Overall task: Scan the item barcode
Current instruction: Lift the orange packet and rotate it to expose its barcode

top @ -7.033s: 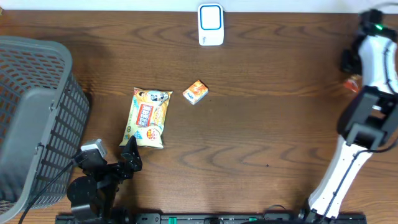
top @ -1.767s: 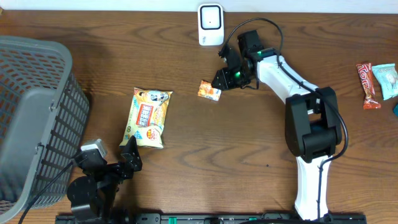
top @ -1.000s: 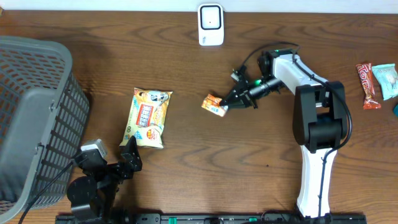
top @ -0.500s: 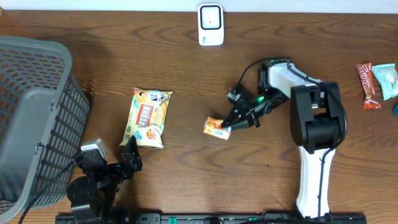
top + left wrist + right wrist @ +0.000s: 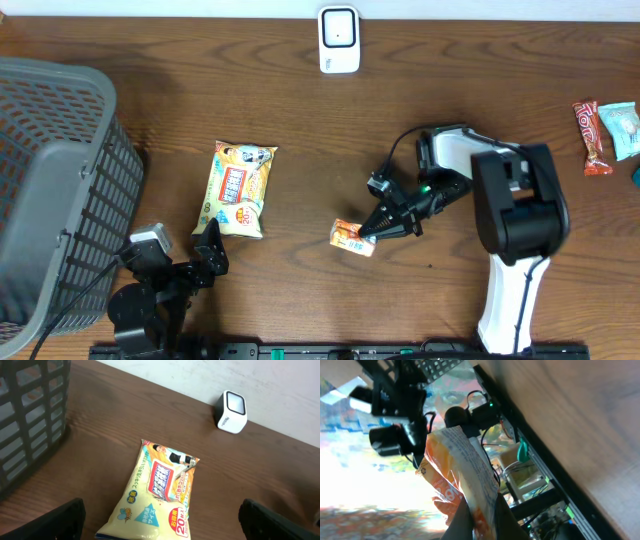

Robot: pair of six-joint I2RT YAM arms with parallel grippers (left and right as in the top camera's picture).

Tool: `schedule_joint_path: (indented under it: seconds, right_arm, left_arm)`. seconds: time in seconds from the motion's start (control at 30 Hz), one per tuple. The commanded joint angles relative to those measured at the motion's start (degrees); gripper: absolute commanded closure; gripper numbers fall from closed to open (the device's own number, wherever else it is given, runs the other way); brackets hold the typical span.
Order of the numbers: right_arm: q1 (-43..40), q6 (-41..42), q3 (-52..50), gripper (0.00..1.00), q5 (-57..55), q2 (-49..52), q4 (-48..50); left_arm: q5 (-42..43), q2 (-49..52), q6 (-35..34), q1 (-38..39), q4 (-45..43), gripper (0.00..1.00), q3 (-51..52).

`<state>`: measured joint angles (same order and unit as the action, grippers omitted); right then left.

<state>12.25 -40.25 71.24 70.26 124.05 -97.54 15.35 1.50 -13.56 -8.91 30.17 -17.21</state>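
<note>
A small orange snack packet hangs just above the table at front centre, with my right gripper shut on its right end. The right wrist view shows the packet pinched between the two dark fingers, its white printed back facing the camera. At the table's far edge stands the white barcode scanner, well away from the packet; it shows small in the left wrist view as the scanner. My left gripper rests open at front left, just short of a yellow wipes pack.
A grey mesh basket fills the left side. The yellow wipes pack lies just beyond my open left fingers. Two more snack packets lie at the far right edge.
My right arm has carried the orange packet from the table's middle toward the front edge, farther from the scanner. The left arm has stayed put.
</note>
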Motion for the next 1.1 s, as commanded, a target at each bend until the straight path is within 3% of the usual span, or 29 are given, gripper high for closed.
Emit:
schedule_joint_path:
  seconds: [0.0, 0.23, 1.07]
  right_arm:
    - [0.2, -1.6, -0.9, 0.99, 2.3, -6.4, 0.0]
    - [0.2, -0.5, -0.9, 0.99, 2.8, -12.7, 0.0]
    - [0.2, -0.5, -0.9, 0.98, 5.2, -12.8, 5.6]
  left_arm:
    - [0.7, -0.2, -0.3, -0.1, -0.2, 0.02, 0.1]
    - [0.7, -0.2, -0.3, -0.1, -0.2, 0.02, 0.1]
    - [0.7, -0.2, -0.3, -0.1, -0.2, 0.02, 0.1]
